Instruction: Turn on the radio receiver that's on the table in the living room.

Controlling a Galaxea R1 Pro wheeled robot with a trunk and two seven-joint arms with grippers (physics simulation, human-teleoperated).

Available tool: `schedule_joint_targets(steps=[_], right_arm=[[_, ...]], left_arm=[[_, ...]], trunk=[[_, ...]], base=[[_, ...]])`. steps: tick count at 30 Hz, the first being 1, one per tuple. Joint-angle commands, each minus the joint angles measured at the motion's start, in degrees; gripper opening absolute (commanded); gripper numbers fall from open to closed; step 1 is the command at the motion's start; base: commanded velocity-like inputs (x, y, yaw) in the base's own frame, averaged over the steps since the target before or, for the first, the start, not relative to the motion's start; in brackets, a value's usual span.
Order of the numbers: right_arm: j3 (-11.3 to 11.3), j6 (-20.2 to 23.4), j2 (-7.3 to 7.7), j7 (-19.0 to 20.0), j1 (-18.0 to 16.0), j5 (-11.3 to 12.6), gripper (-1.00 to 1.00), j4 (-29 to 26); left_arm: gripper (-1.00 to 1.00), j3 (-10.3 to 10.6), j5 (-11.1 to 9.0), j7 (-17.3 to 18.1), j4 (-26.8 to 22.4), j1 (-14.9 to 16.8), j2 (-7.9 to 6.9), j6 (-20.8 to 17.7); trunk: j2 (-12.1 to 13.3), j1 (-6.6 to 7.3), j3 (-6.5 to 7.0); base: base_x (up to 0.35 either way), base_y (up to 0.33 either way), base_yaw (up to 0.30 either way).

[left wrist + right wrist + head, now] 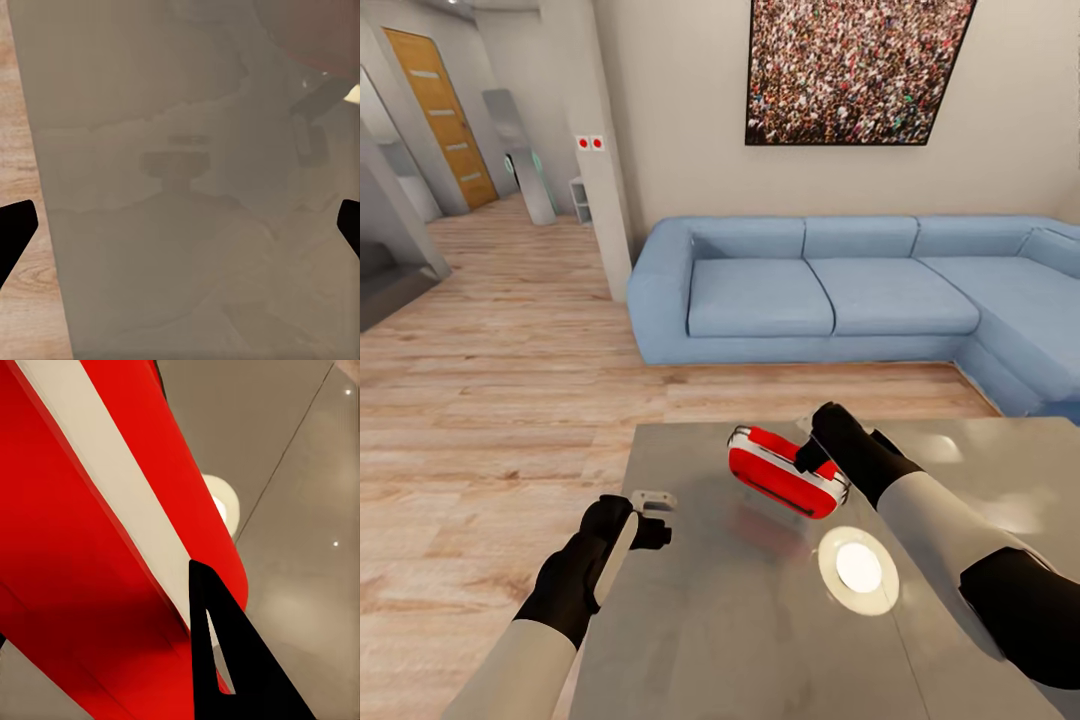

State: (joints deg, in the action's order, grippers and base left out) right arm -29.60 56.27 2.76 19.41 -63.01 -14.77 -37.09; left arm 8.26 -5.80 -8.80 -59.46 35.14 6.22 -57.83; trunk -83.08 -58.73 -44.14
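- Hovering over the near left edge of the large low table (760, 620) with the glossy grey reflective top, the black left gripper (652, 515) holds nothing; in the left wrist view its two dark fingertips (16, 229) sit at opposite sides of the frame, spread wide above the bare tabletop and a strip of wood floor.
- Further in, the black right gripper (812, 447) is at the small red and white rounded radio receiver (785, 470), which tilts above its own red reflection on the table.
- The right wrist view adds what the head view lacks: one dark finger (232, 660) lies right against the receiver's red shell and white stripe. The other finger is hidden, so I cannot tell how far the jaws are spread.
- Beyond the table stand a blue L-shaped sofa (840, 290) and a framed crowd picture (855, 65) on the white wall.
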Motion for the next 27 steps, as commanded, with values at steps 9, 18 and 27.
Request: schedule_joint_targets(steps=[9, 18, 27], right_arm=[[6.8, 0.0, 0.07, 0.2, 0.0, 0.5, -1.00, 0.0], [14.4, -0.7, 0.03, 0.7, 0.1, 0.6, -1.00, 0.5], [15.1, -3.6, 0.06, 0.9, 0.4, 0.7, -1.00, 1.0]], left_arm=[[1.00, 0.0, 0.0, 0.0, 0.4, 0.0, -0.06, 0.0], [1.00, 0.0, 0.0, 0.1, 0.7, -0.1, -0.13, 0.0], [1.00, 0.0, 0.0, 0.2, 2.6, -0.1, -0.15, 0.2]], trunk=[[0.0, 0.00, 0.83], [0.0, 0.00, 1.66], [0.0, 0.00, 2.49]], base=[[0.000, 0.000, 0.000], [0.000, 0.000, 0.000], [0.000, 0.000, 0.000]])
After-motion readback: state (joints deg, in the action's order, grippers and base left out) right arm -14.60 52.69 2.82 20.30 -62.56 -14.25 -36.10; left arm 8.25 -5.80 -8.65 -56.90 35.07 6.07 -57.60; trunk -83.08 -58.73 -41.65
